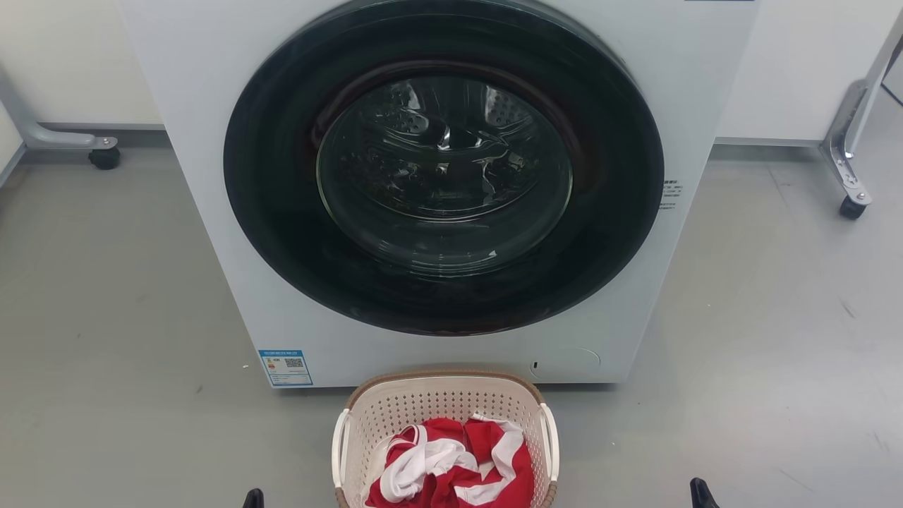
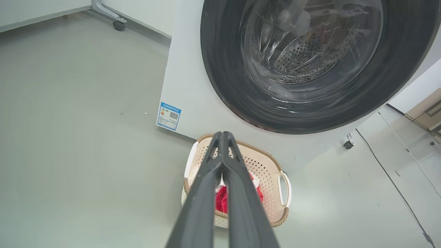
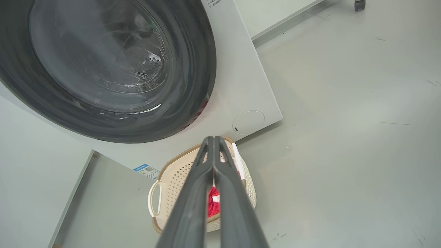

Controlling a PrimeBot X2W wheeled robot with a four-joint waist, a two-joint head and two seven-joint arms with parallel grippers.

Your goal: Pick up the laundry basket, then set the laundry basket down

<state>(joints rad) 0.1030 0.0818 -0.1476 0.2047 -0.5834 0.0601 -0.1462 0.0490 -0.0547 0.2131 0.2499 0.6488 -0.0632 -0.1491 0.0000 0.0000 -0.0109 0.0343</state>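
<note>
1. Nearest you, the left gripper (image 2: 222, 136) has its fingers pressed flat together with nothing between them. The right gripper (image 3: 213, 139) is closed and empty in the same way. In the head view their dark tips sit at the bottom edge, one on each side of the basket and apart from it.
2. Between them the laundry basket (image 1: 409, 409) stands upright on the floor (image 1: 106, 317), with a white handle on each side and neither handle touched. A red-and-white garment (image 1: 451, 466) lies bunched inside.
3. Just behind it is the washing machine (image 1: 211, 176) with its round door (image 1: 444, 310) shut. The basket's far rim is close to the front panel, but you cannot tell whether they touch.
4. This scene fits two stages: the basket waiting on the floor to be lifted, or already put back down with both arms clear of it. The pictures do not settle which.
5. Any grip on a handle would need those fingers spread first, because a closed pair cannot take the thin loops.
</note>
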